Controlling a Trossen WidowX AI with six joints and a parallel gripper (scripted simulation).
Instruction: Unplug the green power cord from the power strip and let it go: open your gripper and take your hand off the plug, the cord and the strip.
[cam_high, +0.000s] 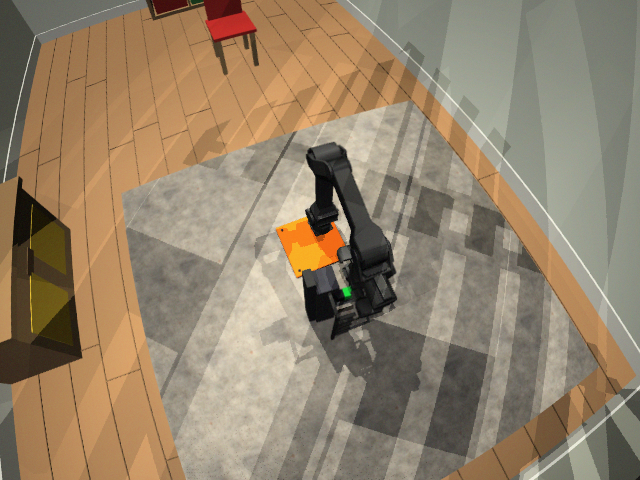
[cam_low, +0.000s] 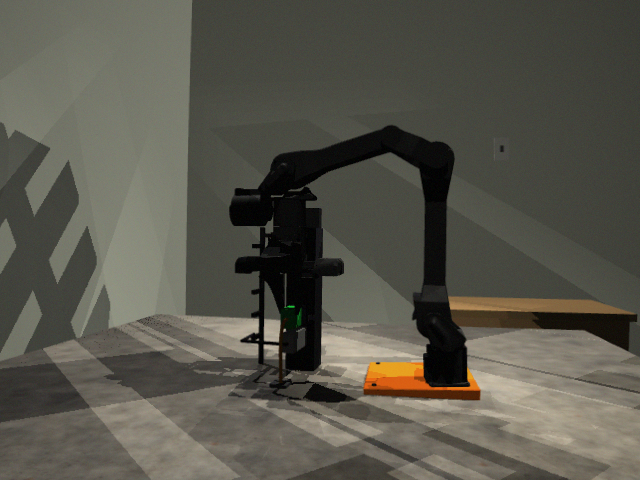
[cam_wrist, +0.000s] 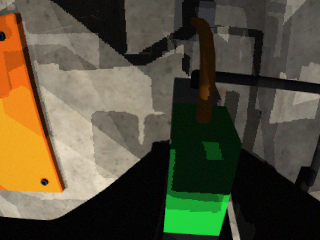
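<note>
The green plug (cam_high: 346, 292) (cam_low: 291, 316) (cam_wrist: 197, 212) is upright between the fingers of my gripper (cam_wrist: 200, 156), which is shut on it. The orange-brown cord (cam_low: 280, 356) (cam_wrist: 206, 65) leaves the plug and hangs to the floor. A dark upright block (cam_high: 310, 299) (cam_low: 310, 356), apparently the power strip or its holder, stands right beside the plug. A small grey block (cam_low: 295, 341) shows just below the plug. The plug's prongs and the sockets are hidden, so I cannot tell whether it is still seated.
A thin black frame (cam_low: 261, 320) (cam_wrist: 270, 81) with short pegs stands close beside the plug. The orange base board (cam_high: 305, 253) (cam_low: 398, 384) (cam_wrist: 25, 140) lies nearby under the arm's base. A cabinet (cam_high: 46, 330) and a red chair (cam_high: 231, 26) stand farther off.
</note>
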